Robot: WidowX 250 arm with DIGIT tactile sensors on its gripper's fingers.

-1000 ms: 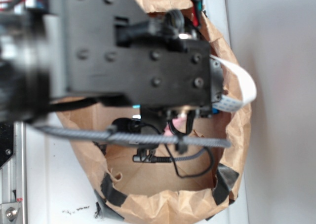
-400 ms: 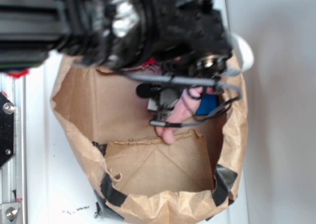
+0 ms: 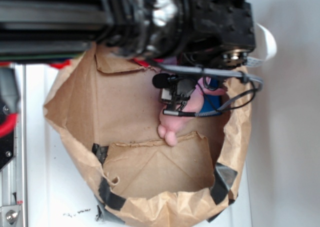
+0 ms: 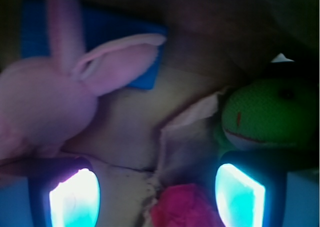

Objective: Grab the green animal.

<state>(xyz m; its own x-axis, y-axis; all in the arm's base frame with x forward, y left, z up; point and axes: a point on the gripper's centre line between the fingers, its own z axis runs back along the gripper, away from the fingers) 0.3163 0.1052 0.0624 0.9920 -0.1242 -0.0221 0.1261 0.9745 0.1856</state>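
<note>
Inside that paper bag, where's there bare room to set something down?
Bare floor lies between the pink bunny and the green animal, below the blue block. The near half of the paper bag is bare. Crowded by the red ball.

arm (image 3: pixel 150 17): swung up and right off the bag (image 3: pixel 80 112) mouth | pink bunny (image 3: pixel 172 124): now uncovered

A green animal (image 4: pixel 260 112) with a red stitched mouth, a pink bunny (image 4: pixel 45 102), a blue block (image 4: pixel 125 37), a brown paper bag (image 3: pixel 150 167) patched with black tape.
</note>
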